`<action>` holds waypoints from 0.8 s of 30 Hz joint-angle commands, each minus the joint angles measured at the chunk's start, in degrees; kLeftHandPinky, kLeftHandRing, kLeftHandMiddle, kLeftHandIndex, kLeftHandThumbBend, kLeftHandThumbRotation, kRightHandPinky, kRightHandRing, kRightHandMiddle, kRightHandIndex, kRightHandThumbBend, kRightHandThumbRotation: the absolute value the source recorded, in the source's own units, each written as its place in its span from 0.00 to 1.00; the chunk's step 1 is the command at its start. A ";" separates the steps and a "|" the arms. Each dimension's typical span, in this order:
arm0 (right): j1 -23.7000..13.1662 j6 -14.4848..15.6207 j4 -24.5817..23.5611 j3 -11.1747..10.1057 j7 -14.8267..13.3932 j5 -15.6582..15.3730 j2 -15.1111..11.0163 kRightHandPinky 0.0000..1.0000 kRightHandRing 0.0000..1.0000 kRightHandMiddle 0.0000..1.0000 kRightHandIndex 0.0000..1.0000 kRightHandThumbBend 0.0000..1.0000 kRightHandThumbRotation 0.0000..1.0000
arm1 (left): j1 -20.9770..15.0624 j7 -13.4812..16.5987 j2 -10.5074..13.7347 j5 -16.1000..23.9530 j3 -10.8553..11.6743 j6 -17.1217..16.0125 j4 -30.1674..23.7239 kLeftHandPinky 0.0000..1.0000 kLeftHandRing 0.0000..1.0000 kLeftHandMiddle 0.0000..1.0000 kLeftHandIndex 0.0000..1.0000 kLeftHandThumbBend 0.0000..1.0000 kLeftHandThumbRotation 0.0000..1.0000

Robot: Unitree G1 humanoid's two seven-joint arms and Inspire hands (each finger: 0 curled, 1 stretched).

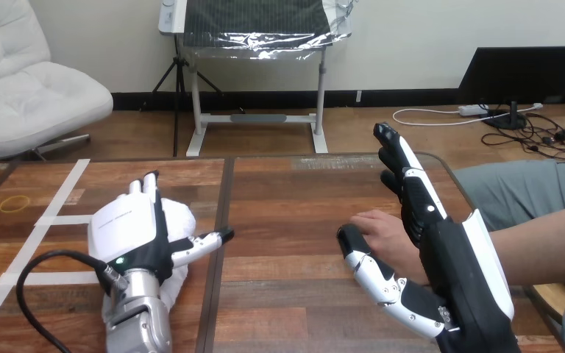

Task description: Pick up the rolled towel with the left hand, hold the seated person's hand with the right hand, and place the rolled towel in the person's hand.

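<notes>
The rolled white towel (182, 220) lies on the wooden table (294, 198) at the left, mostly covered by my left hand (129, 232). That hand lies over it with fingers straight and pointing away, thumb stretched to the right; it is open. At the right, the person's hand (379, 229) rests palm down on the table, the forearm coming in from the right edge. My right hand (452, 254) stands open around it, straight fingers (404, 173) rising on its far right side and the thumb (368, 268) lying along its near side. Nothing curls round the person's hand.
White tape lines (60, 200) cross the table's left part, and a yellow rubber band (15, 203) lies near its left edge. A dark seam (221, 213) runs down the table between the two hands. The table's rounded right corner (449, 168) is behind my right hand.
</notes>
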 commanded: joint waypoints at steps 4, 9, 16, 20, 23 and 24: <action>-1.83 0.36 -2.72 -0.70 0.33 0.96 -0.58 0.98 1.00 1.00 0.98 0.33 0.25 | -4.48 -0.72 3.16 1.98 -1.89 2.26 1.82 0.98 0.98 1.00 1.00 0.99 0.78; -1.66 1.28 -3.27 -0.67 0.47 0.81 -0.54 0.98 1.00 1.00 0.99 0.33 0.26 | -4.30 -0.54 3.97 2.26 -2.42 3.16 2.50 0.99 0.99 1.00 1.00 0.98 0.77; -1.66 1.77 -3.51 -0.72 0.83 0.86 -0.60 0.97 1.00 1.00 0.99 0.34 0.28 | -4.13 -0.47 5.15 3.65 -3.63 5.11 3.41 1.00 1.00 1.00 0.99 0.97 0.77; -1.69 2.08 -3.58 -0.75 1.07 1.02 -0.61 0.97 1.00 1.00 0.99 0.35 0.28 | -3.91 -0.09 5.94 4.33 -4.38 6.27 4.20 1.00 1.00 1.00 0.99 0.97 0.78; -1.76 2.20 -3.62 -0.79 1.22 0.99 -0.63 0.97 1.00 1.00 0.99 0.35 0.28 | -3.55 0.54 6.40 4.21 -4.42 6.49 4.62 1.00 1.00 1.00 0.99 0.97 0.78; -1.79 2.26 -3.64 -0.79 1.25 1.00 -0.62 0.97 1.00 1.00 0.99 0.35 0.28 | -3.43 0.74 6.48 4.19 -4.38 6.60 4.74 1.00 1.00 1.00 0.99 0.96 0.77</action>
